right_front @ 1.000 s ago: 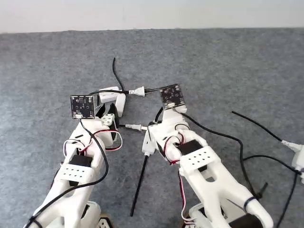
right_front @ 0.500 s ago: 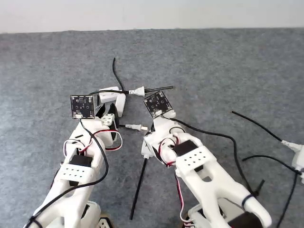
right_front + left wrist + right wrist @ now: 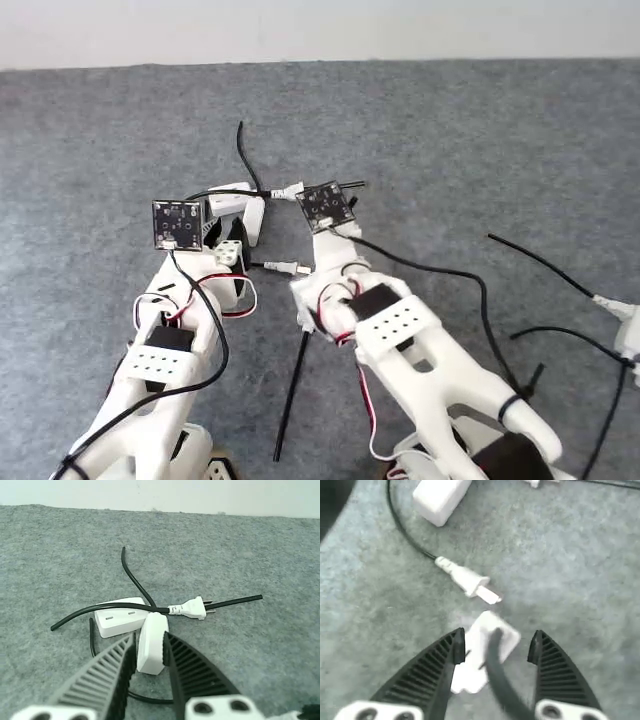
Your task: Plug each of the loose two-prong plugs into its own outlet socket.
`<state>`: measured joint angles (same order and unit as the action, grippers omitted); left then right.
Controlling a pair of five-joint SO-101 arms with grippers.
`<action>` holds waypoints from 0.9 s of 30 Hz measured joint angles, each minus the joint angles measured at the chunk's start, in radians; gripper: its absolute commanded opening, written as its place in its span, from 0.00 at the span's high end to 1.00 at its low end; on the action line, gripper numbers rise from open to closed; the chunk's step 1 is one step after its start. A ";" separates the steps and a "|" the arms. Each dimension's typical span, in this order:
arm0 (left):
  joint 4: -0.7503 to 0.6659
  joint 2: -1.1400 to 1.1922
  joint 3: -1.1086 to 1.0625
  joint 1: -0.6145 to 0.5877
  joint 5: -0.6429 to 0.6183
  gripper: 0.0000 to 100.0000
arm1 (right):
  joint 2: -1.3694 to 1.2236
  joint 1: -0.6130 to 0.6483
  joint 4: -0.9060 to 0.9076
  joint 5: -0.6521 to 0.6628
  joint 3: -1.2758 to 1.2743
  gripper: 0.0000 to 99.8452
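Swings the right arm toward ten o'clock across the tabletop (image 3: 500,130) within the last second, leaving the right claw (image 3: 497,641) spread wide over a corded socket (image 3: 506,639), with a loose plug (image 3: 465,580) lying just at eleven o'clock of it from above. Keeps the left claw (image 3: 149,639) unmoved, pinched narrow on a white socket block (image 3: 151,655), the other plug (image 3: 190,609) near at two o'clock. Points, probably, to a grab next, with neither plug seated yet.

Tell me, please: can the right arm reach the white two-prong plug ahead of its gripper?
Probably yes: the right gripper is open and the white two-prong plug lies uncovered beyond it, though a white socket block sits between its fingers.
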<state>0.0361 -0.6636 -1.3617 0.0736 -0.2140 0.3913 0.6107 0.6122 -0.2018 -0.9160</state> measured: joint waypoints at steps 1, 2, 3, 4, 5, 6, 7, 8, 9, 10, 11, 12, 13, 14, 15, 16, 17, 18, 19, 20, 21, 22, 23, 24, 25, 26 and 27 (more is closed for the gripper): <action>0.000 0.000 0.000 0.000 0.002 0.92 | -0.003 0.014 0.005 -0.026 0.000 0.79; 0.000 0.000 0.000 0.000 0.002 0.92 | -0.005 0.026 0.008 -0.054 0.000 0.79; 0.000 0.000 0.000 0.000 0.002 0.92 | -0.006 0.034 0.008 -0.077 0.000 0.79; 0.000 0.000 0.000 0.000 0.002 0.92 | -0.014 0.044 0.008 -0.094 0.000 0.79; 0.000 0.000 0.000 0.000 0.002 0.92 | -0.028 0.058 0.008 -0.104 0.000 0.79; 0.000 0.000 0.000 0.000 0.002 0.92 | -0.046 0.061 0.008 -0.109 0.000 0.79; -0.002 0.000 0.000 0.000 0.002 0.92 | -0.068 0.061 0.008 -0.114 0.000 0.79; -0.002 0.000 0.000 0.000 0.002 0.92 | -0.094 0.060 0.008 -0.117 0.005 0.79; -0.002 0.000 0.000 0.000 0.002 0.92 | -0.123 0.058 0.008 -0.117 0.018 0.79; -0.002 0.000 0.000 0.000 0.002 0.92 | -0.147 0.058 0.009 -0.117 0.035 0.79; -0.002 0.000 0.000 0.000 0.002 0.92 | -0.169 0.057 0.018 -0.117 0.052 0.79; -0.002 0.000 0.000 0.000 0.002 0.92 | -0.190 0.057 0.029 -0.117 0.071 0.79; -0.002 0.000 0.000 0.000 0.002 0.92 | -0.207 0.057 0.043 -0.117 0.089 0.79; -0.002 0.000 0.000 0.000 0.002 0.92 | -0.221 0.057 0.057 -0.117 0.104 0.79; -0.002 0.000 0.000 0.000 0.002 0.92 | -0.235 0.057 0.066 -0.118 0.117 0.79; -0.002 0.000 0.000 0.000 0.002 0.92 | -0.245 0.057 0.071 -0.120 0.126 0.79; -0.002 0.000 0.000 0.000 0.002 0.92 | -0.255 0.057 0.072 -0.120 0.132 0.79; -0.002 0.000 0.000 0.000 0.002 0.92 | -0.261 0.057 0.072 -0.120 0.137 0.79; -0.002 0.000 0.000 0.000 0.002 0.92 | -0.261 0.057 0.072 -0.120 0.137 0.79; -0.002 0.000 0.000 0.000 0.002 0.92 | -0.261 0.057 0.072 -0.117 0.137 0.79; -0.002 0.000 0.000 0.000 0.002 0.92 | -0.264 0.057 0.072 -0.100 0.137 0.79; -0.002 0.000 0.000 0.000 0.002 0.92 | -0.264 0.057 0.072 -0.083 0.138 0.79; -0.002 0.000 0.000 0.000 0.002 0.92 | -0.264 0.057 0.072 -0.069 0.138 0.79; -0.002 0.000 0.000 0.000 0.002 0.92 | -0.264 0.057 0.072 -0.055 0.138 0.79; -0.002 0.000 0.000 0.000 0.002 0.92 | -0.264 0.057 0.072 -0.049 0.138 0.81; -0.002 0.000 0.000 0.000 0.002 0.92 | -0.264 0.054 0.072 -0.044 0.138 0.84; -0.002 0.000 0.000 0.000 0.002 0.92 | -0.264 0.046 0.072 -0.041 0.138 0.88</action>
<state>0.0345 -0.6636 -1.3617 0.0736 -0.2125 0.1274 0.6567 0.6843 -0.2432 -0.7779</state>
